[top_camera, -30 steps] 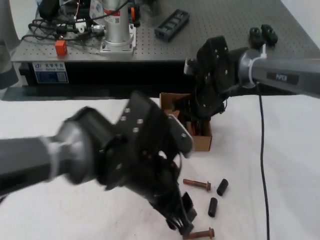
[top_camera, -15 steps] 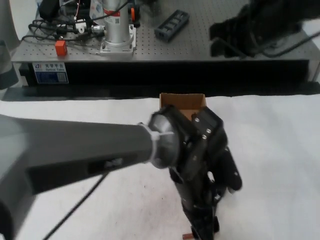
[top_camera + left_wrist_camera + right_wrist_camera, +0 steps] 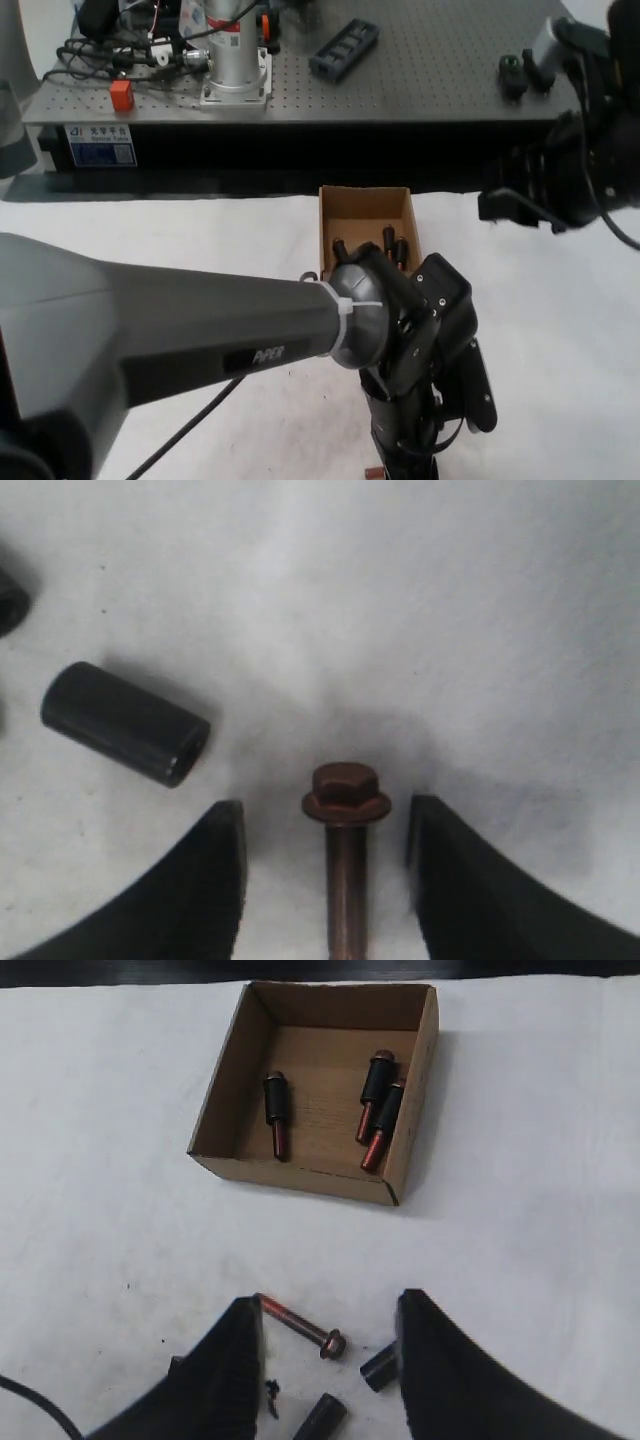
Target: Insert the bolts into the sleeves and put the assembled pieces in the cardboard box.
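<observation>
In the left wrist view my left gripper (image 3: 325,810) is open and straddles a rusty bolt (image 3: 346,880) lying on the white cloth, with one finger on each side of its hex head. A black sleeve (image 3: 125,723) lies beside it. In the high view the left arm's wrist (image 3: 405,350) points down at the near edge, in front of the cardboard box (image 3: 360,205). My right gripper (image 3: 328,1300) is open and empty, high above a loose bolt (image 3: 300,1325) and two sleeves (image 3: 378,1368). The box (image 3: 320,1065) holds three assembled pieces (image 3: 275,1110).
A perforated metal bench (image 3: 420,70) stands behind the cloth with a black tray (image 3: 343,48), an orange block (image 3: 121,95), cables and a metal post (image 3: 235,60). The right arm (image 3: 575,170) hangs at the far right. White cloth (image 3: 120,1110) lies open around the box.
The right arm left the box, rose, and now sits at the far right. The left arm swung right and its wrist came down over the loose bolts in front of the box.
</observation>
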`<control>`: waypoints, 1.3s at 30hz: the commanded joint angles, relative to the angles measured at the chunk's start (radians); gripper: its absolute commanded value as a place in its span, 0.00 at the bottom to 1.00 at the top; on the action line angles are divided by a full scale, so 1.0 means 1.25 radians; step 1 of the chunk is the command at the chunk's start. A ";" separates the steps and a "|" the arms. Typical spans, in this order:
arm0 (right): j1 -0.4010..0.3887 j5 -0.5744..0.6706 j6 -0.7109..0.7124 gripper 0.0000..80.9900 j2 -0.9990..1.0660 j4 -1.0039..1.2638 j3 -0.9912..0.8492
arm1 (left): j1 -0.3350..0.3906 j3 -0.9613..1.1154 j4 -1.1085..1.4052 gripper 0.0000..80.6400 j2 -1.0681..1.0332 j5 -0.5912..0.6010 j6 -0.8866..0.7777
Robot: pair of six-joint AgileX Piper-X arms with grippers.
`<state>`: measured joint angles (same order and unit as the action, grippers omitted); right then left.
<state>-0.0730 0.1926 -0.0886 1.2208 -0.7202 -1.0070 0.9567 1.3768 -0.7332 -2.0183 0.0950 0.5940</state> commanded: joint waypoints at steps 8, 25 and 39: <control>0.000 -0.005 -0.003 0.39 -0.083 -0.107 0.015 | -0.002 0.005 -0.013 0.00 -0.003 -0.134 0.004; -0.089 -0.104 -0.053 0.40 0.275 0.030 0.047 | -0.110 -0.329 0.131 0.01 0.483 -0.177 -0.495; -0.097 -0.113 -0.132 0.36 0.470 0.005 -0.035 | -0.110 -0.380 0.114 0.01 0.660 -0.178 -0.499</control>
<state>-0.1894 0.0529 -0.2435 1.8051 -0.7173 -1.0395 0.8177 0.8992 -0.5944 -1.2054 -0.1152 -0.0185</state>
